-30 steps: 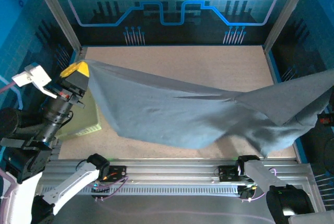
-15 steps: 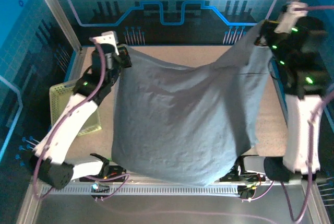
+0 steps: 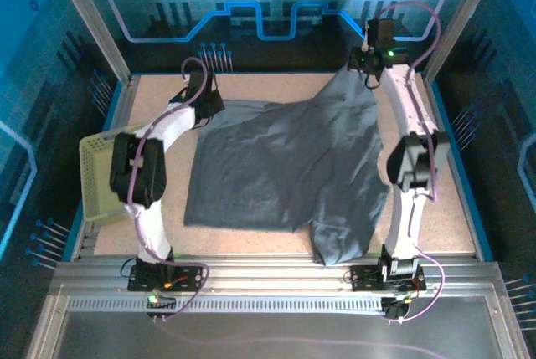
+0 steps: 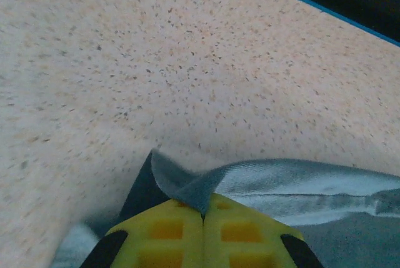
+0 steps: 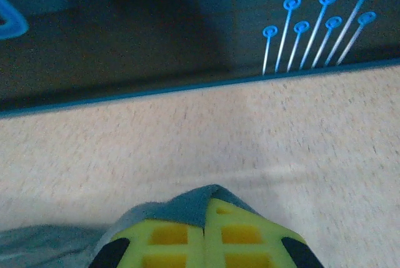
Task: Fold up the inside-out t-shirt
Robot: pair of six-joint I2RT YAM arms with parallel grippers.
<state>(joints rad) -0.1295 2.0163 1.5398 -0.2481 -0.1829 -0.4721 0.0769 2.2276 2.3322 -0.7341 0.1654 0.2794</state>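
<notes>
T-shirt (image 3: 285,166) lies spread on worktop (image 3: 276,89); left tool (image 4: 203,213) pinched tight on t-shirt's far-left corner; right tool (image 5: 205,208) clamped on t-shirt's far-right corner, cloth lifted there

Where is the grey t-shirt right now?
In the top view the t-shirt lies spread on the table, its far corners pinched by the left gripper and right gripper, mesh basket to its left.

Item: the inside-out t-shirt (image 3: 285,166), plain dark slate-grey fabric, no print. It lies spread and wrinkled across the middle of the table (image 3: 452,208), with its far edge drawn out to a far-left and a far-right corner. A bunched lobe at its right trails toward the near edge.
</notes>
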